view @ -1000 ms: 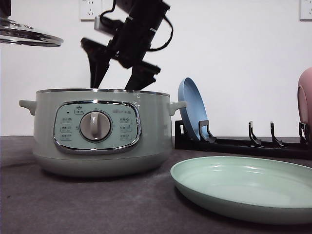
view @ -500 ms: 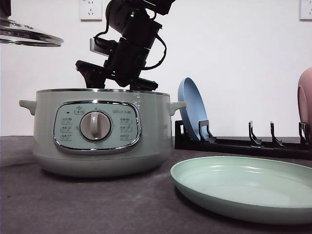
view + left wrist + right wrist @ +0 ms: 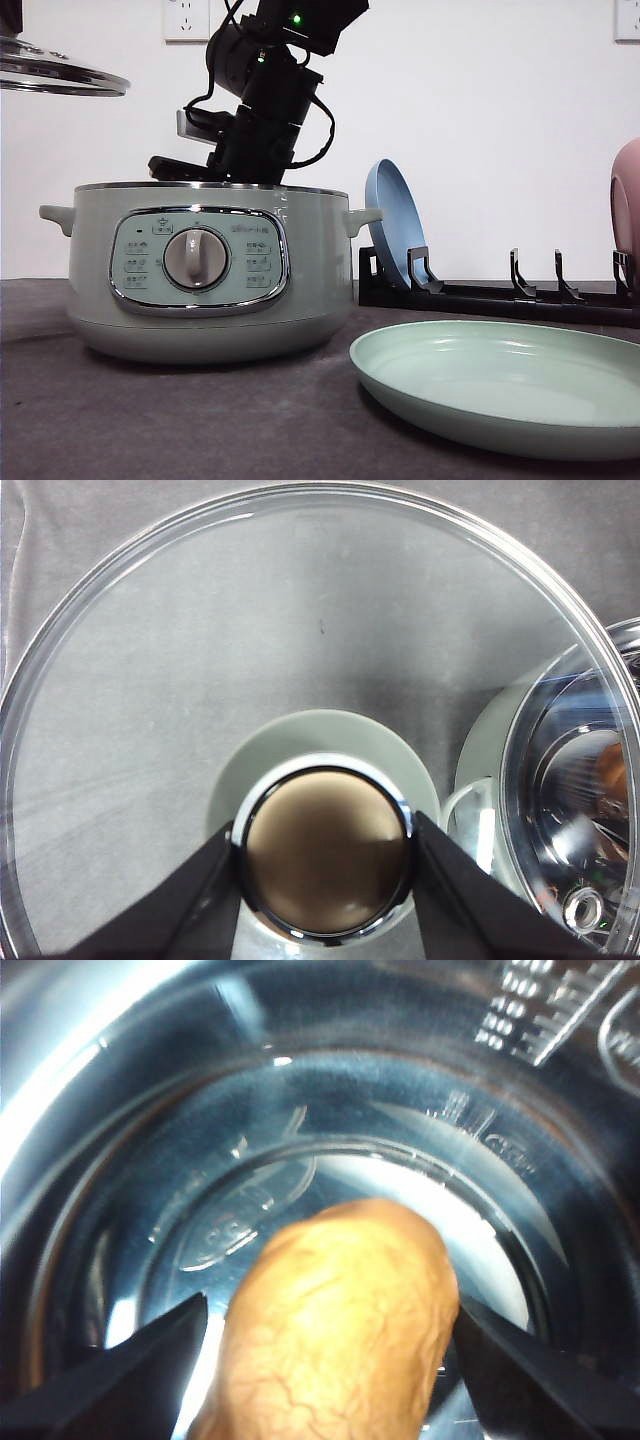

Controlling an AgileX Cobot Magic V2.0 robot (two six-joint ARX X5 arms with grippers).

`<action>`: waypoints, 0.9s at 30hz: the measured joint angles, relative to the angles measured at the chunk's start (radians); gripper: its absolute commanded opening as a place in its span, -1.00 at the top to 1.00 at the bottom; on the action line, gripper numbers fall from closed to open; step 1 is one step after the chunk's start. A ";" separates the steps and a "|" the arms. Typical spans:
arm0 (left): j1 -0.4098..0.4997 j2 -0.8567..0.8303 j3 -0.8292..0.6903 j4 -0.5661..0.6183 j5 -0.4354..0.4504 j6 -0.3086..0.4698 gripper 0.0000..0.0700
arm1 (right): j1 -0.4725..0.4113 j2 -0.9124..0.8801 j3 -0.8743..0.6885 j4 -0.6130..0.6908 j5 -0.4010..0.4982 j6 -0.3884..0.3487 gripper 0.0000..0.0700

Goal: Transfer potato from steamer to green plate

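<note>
Nearby, green plate [image 3: 510,385], blue plate [image 3: 393,225] racked

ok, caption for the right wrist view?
Right gripper fingers straddling the potato inside the steamer's metal pot.

The front camera sits low at table height, close to the pot [image 3: 195,270], facing its dial side-on toward the back wall. The left wrist camera looks straight down through the glass lid [image 3: 300,660] it is held over, beside the pot [image 3: 560,810], whose open inside shows at one edge. The right wrist camera is very near, just above the pot [image 3: 330,1110], looking at its shiny floor; all three views share the pot.
</note>
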 measured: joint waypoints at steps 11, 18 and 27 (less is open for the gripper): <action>0.000 0.000 0.000 0.000 0.000 0.000 1.00 | 0.000 -0.006 0.001 -0.014 0.000 0.000 0.33; 0.000 0.000 0.000 0.000 0.000 0.000 1.00 | -0.001 -0.103 0.001 -0.036 0.000 -0.012 0.33; 0.000 0.000 0.000 0.002 0.039 0.000 1.00 | -0.015 -0.344 0.002 -0.126 0.000 -0.063 0.33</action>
